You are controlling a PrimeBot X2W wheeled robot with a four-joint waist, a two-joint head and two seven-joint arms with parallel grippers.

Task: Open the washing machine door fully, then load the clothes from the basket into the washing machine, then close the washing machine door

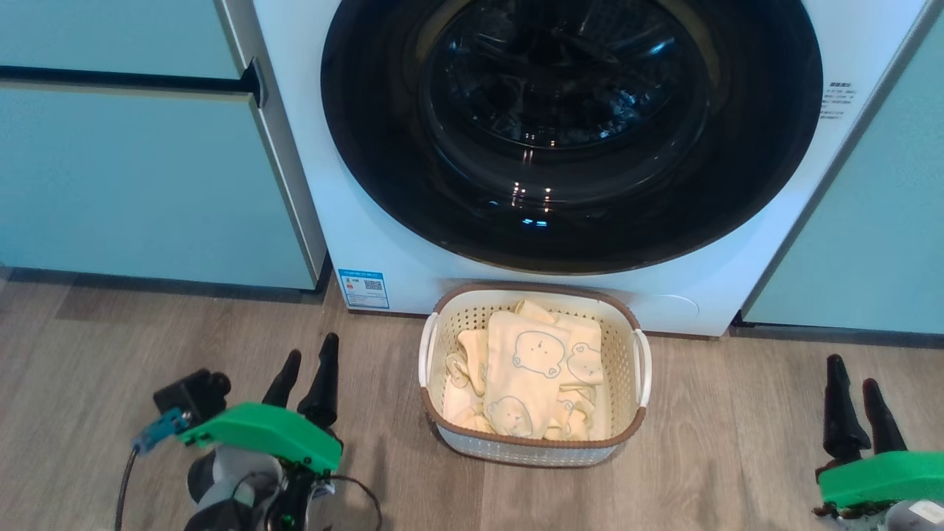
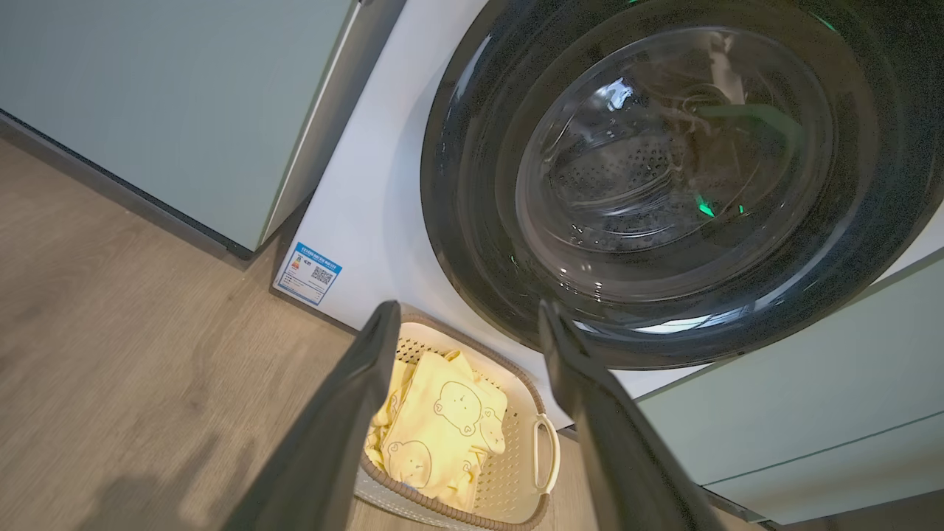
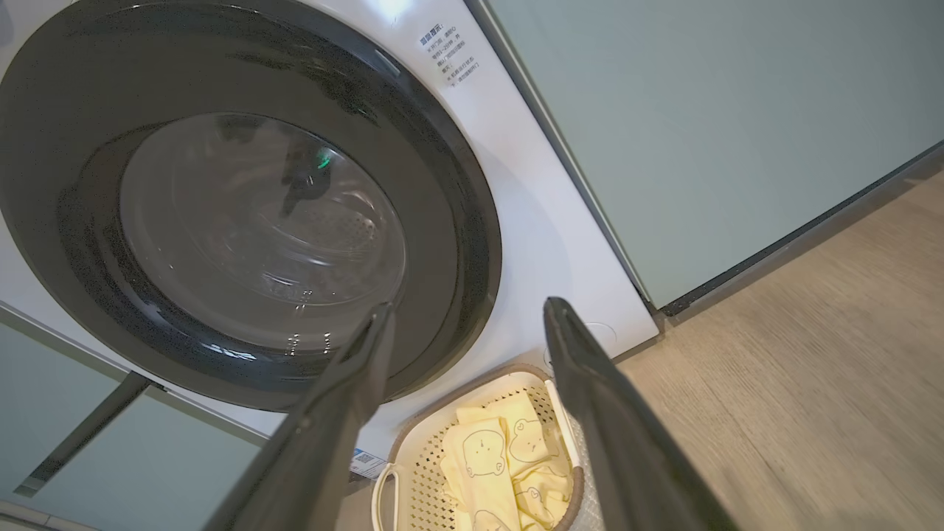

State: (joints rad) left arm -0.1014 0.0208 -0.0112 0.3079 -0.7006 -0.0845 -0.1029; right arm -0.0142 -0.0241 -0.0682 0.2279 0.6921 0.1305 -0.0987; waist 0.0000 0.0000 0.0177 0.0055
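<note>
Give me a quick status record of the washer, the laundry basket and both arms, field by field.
washing machine door: shut
washing machine: white front-loader between teal cabinet panels
basket: on the wood floor, just in front of the machine
clothes: pale yellow, bear print, lying in the basket
left fingers: apart, holding nothing
right fingers: apart, holding nothing
progress: door not yet opened

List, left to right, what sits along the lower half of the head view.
left gripper, open → blue label sticker on the washing machine → basket holding the clothes → right gripper, open.
</note>
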